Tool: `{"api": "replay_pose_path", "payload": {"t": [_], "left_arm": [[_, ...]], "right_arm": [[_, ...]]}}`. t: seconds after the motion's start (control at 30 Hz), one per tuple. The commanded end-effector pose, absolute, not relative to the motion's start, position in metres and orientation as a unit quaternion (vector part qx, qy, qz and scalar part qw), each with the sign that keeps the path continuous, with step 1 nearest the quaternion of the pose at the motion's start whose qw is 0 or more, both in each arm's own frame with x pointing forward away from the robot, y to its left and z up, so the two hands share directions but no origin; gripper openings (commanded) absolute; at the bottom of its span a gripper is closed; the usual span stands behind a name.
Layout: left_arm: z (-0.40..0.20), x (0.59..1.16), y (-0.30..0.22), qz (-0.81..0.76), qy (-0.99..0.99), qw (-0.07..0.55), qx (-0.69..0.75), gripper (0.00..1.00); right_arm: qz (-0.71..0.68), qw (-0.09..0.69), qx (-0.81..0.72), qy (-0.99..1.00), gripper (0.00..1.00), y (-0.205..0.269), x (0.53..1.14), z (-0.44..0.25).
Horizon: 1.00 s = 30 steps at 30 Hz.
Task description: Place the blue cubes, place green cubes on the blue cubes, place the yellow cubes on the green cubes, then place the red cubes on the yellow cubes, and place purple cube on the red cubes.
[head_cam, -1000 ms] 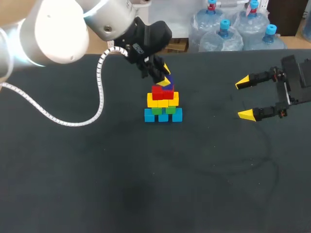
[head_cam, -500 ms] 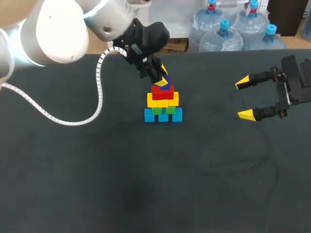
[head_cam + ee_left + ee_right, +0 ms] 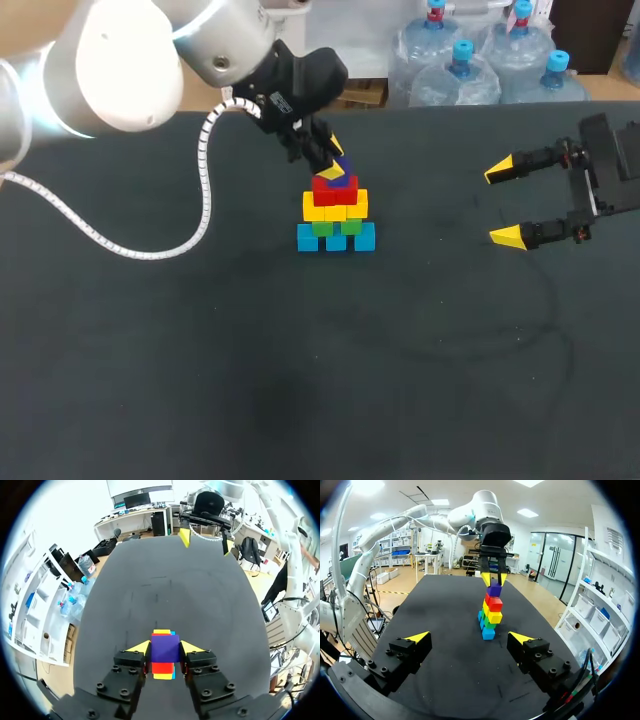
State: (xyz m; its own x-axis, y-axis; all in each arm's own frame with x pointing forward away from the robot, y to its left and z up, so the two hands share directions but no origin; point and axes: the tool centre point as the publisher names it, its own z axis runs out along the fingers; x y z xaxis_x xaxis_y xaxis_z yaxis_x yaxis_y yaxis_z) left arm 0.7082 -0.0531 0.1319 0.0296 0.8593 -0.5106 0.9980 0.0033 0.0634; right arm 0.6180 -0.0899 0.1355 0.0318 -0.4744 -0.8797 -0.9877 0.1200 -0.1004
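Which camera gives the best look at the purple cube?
The left wrist view: the purple cube sits large and close in the left gripper, its top face plain to see. The right wrist view shows it small and side-on, topping the stack. In the head view the gripper hides most of it.

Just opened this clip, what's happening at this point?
The left gripper is shut on the purple cube, holding it at the very top of a stepped stack, on or just above the red cubes. Below those sit the yellow cubes, green cubes and blue cubes on the table. The right gripper is open, off to the stack's right, holding nothing. Only releasing the purple cube appears left.
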Motion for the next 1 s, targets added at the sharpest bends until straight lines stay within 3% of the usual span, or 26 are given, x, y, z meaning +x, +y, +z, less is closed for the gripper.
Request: {"api": "replay_pose_path", "payload": {"t": [0.03,0.93,1.0], "left_arm": [[0.1316,0.7104,-0.0539,-0.166,0.678,0.207,0.686,0.00],[0.1274,0.7130,-0.0556,-0.168,0.682,0.199,0.684,0.00],[0.1272,0.7132,-0.0553,-0.168,0.682,0.198,0.684,0.11]], "right_arm": [[0.309,0.414,-0.587,0.624,1.00,-0.0899,0.6175,0.1358],[0.309,0.414,-0.587,0.624,1.00,-0.0899,0.6175,0.1358],[0.309,0.414,-0.587,0.624,1.00,-0.0899,0.6175,0.1358]]}}
